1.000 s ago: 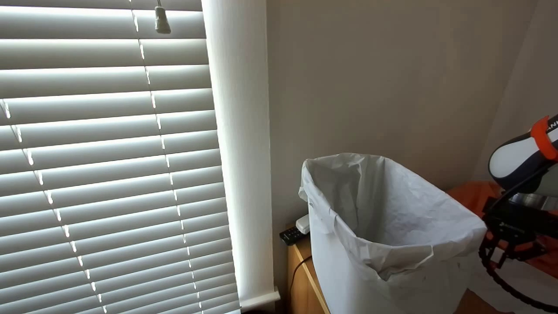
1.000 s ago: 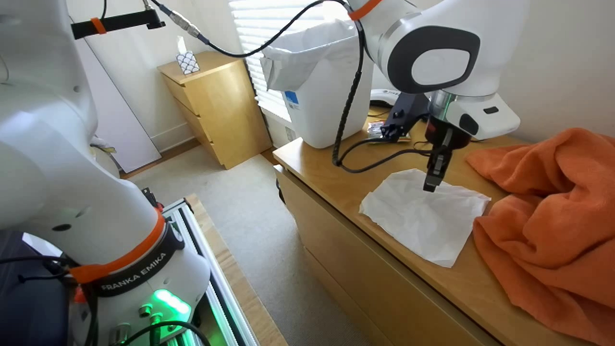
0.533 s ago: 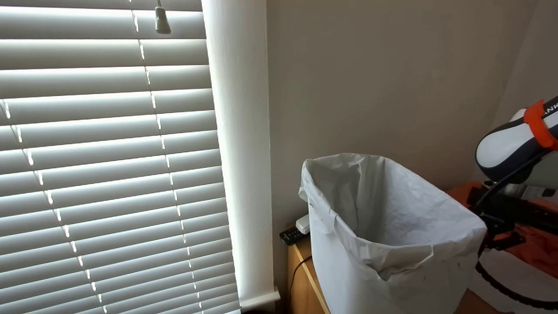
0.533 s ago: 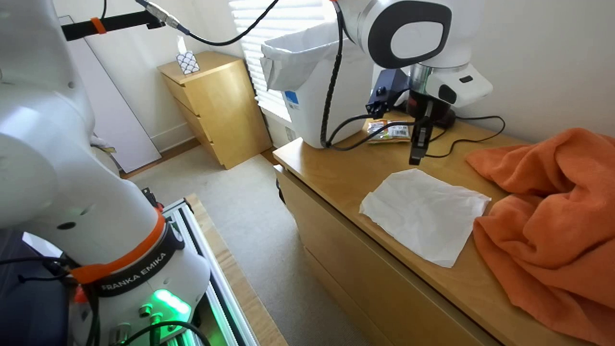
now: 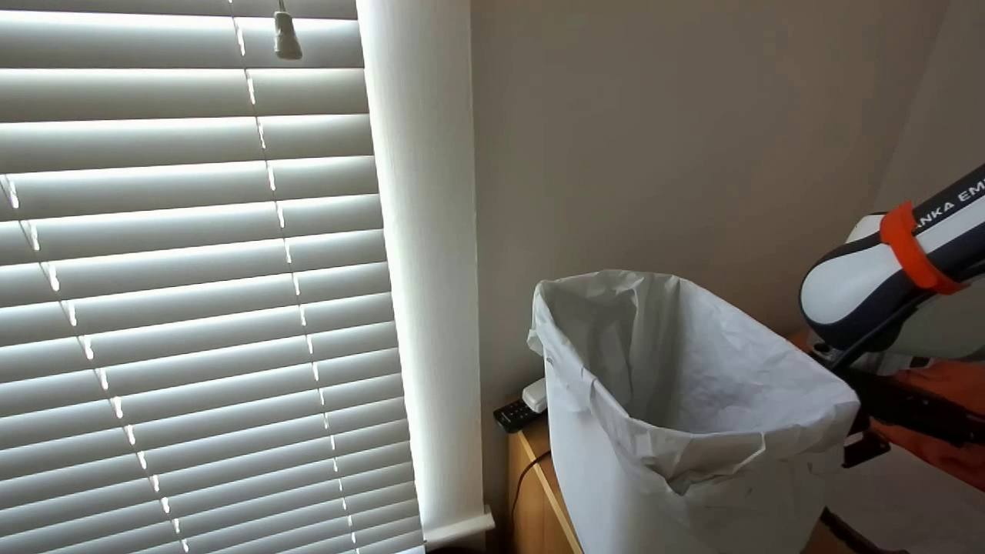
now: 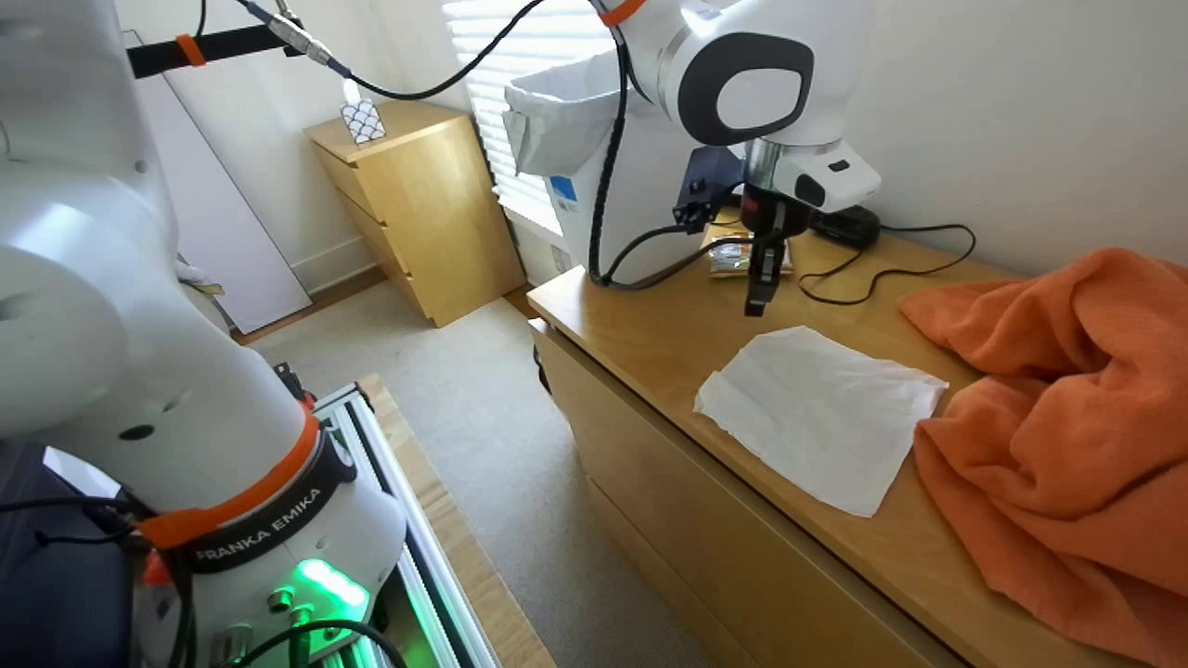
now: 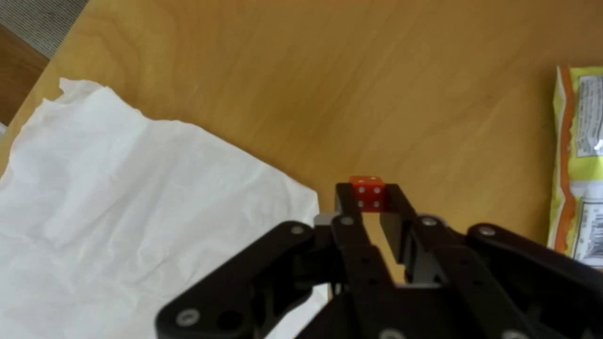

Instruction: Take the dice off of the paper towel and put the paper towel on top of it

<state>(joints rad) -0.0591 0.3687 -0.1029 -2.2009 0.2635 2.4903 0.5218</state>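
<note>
A small red die (image 7: 368,200) with white dots shows in the wrist view, pinched between my two black fingertips. My gripper (image 6: 756,306) is shut on it and holds it above the wooden top, beside the paper towel's far corner. The die cannot be made out in either exterior view. The white paper towel (image 6: 821,417) lies flat and slightly wrinkled on the wooden dresser top. It also shows at the left of the wrist view (image 7: 141,202), with nothing seen lying on it.
A white lined bin (image 6: 640,176) stands behind the gripper on the dresser top (image 6: 650,320). A snack packet (image 6: 729,258) and a black device (image 6: 846,225) with a cord lie near the wall. An orange cloth (image 6: 1086,445) is heaped beside the towel.
My gripper has moved off from over the paper towel toward the bin, leftward in an exterior view, with the arm following. The paper towel has not moved.
</note>
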